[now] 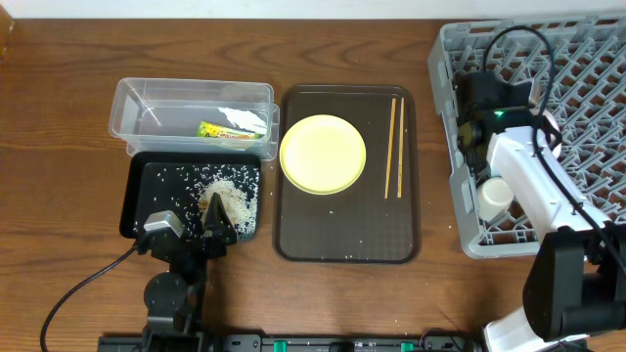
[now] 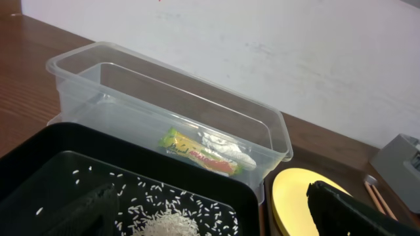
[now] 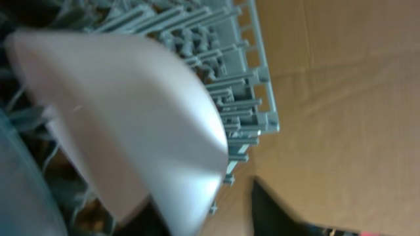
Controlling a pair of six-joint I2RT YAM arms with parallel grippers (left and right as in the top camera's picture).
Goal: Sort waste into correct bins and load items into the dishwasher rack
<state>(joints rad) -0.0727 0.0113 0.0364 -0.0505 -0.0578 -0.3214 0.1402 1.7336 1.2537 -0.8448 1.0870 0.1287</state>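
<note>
The clear tub point(image 1: 137, 106) holds the green-and-yellow wrapper point(image 1: 227, 130), which also shows in the left wrist view point(image 2: 200, 154). The black tray point(image 1: 137, 200) holds a heap of rice grains point(image 1: 235, 200). My left gripper point(image 1: 217, 223) hangs over that heap, open and empty point(image 2: 210, 219). The yellow plate point(image 1: 323, 154) and the chopsticks point(image 1: 393, 147) lie on the brown serving tray. My right gripper point(image 1: 481, 168) is open inside the grey rack point(image 1: 587, 88), beside the white bowl point(image 1: 494, 198). The bowl fills the right wrist view point(image 3: 125, 111), clear of the right finger. The light-blue bowl cannot be made out.
The brown serving tray point(image 1: 342, 235) sits between the black tray and the rack, with a few stray grains on it. The rack's left wall point(image 1: 455, 147) stands close to my right wrist. A black cable runs from the left arm to the table's front left.
</note>
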